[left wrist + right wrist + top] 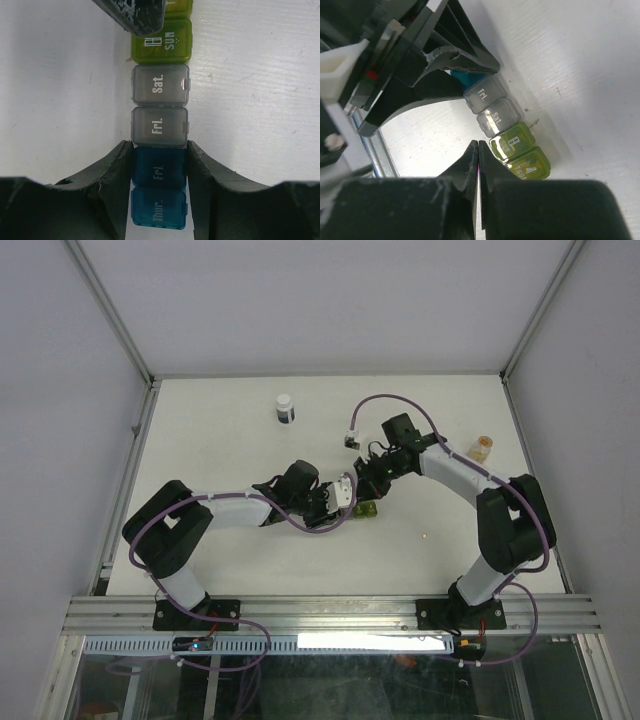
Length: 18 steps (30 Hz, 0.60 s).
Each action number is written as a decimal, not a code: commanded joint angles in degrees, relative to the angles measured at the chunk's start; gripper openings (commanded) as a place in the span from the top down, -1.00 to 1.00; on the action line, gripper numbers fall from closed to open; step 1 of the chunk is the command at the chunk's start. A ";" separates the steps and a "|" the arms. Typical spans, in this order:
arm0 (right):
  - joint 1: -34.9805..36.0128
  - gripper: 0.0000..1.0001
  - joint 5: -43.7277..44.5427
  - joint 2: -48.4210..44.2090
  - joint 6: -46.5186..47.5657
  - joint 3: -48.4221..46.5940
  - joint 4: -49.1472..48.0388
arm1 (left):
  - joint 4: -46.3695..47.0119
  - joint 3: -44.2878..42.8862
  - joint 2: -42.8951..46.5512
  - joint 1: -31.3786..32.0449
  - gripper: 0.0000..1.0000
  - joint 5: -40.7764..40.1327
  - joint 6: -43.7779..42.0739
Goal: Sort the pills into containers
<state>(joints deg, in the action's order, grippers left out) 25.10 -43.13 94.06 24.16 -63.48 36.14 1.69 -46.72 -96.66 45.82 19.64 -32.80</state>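
Left end effector (pixel 159 150) grasps the containers (pixel 160 92) at their blue end, so the clenched right end effector (pixel 478 146) should pry gently.

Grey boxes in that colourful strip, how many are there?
2. The grey Fri. box touches the blue-green box that the left tool grips. The grey Sat. box comes next, before the green SUN box. The strip's far end is in plain view, so no more hide there.

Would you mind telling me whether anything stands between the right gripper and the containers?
Nothing visible does: the shut right gripper has its tips right beside the containers, which the left gripper clamps.
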 commanded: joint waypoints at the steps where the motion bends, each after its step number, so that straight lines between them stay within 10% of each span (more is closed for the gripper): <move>1: 0.93 1.00 7.37 3.69 0.44 1.38 -1.11 | 1.47 0.10 -0.70 0.83 0.47 2.31 0.54; 6: -0.53 1.00 16.89 13.11 -1.20 0.05 -0.36 | 1.55 0.04 -0.90 0.88 0.47 2.27 0.62; 14: -2.03 1.00 -7.17 3.80 7.40 -2.21 6.39 | 1.95 0.16 -0.50 0.85 0.42 1.59 0.97; 18: -3.08 0.54 -11.57 -2.53 11.26 -1.82 8.55 | 4.96 0.22 0.59 0.89 -0.17 -0.13 5.62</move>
<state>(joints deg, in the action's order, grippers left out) 23.03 -46.26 100.44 28.91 -64.86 41.65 2.76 -46.72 -96.99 45.93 19.51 -31.51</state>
